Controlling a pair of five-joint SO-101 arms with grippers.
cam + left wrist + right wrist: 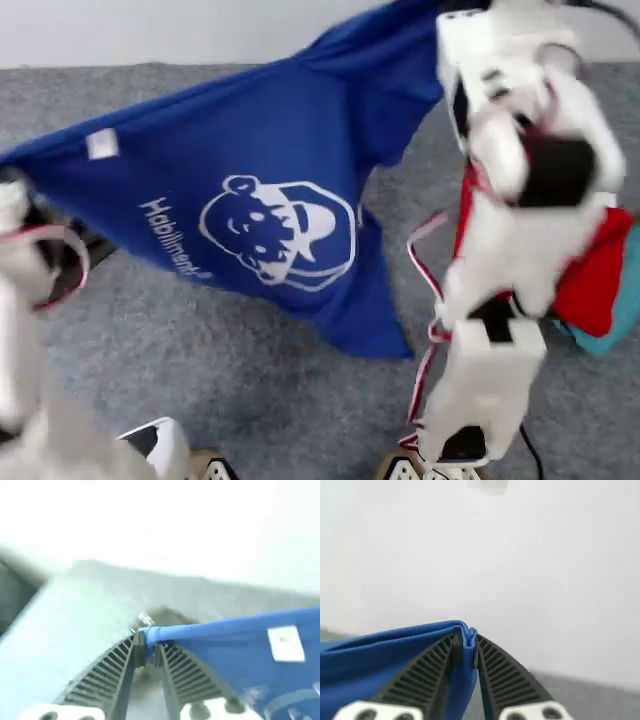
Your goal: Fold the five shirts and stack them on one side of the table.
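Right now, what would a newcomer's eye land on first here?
The blue shirt, with its white face print showing, is held spread over the grey table. One corner is pinched in the left gripper and another in the right gripper. Next comes a red shirt piled with a teal shirt at the right side of the high view, partly behind the right arm.

A blue shirt (250, 180) with a white cartoon-face print is hanging stretched above the grey table (250, 400), pinched at two corners. A red shirt (595, 280) is lying on a teal shirt (618, 320) at the table's right side.
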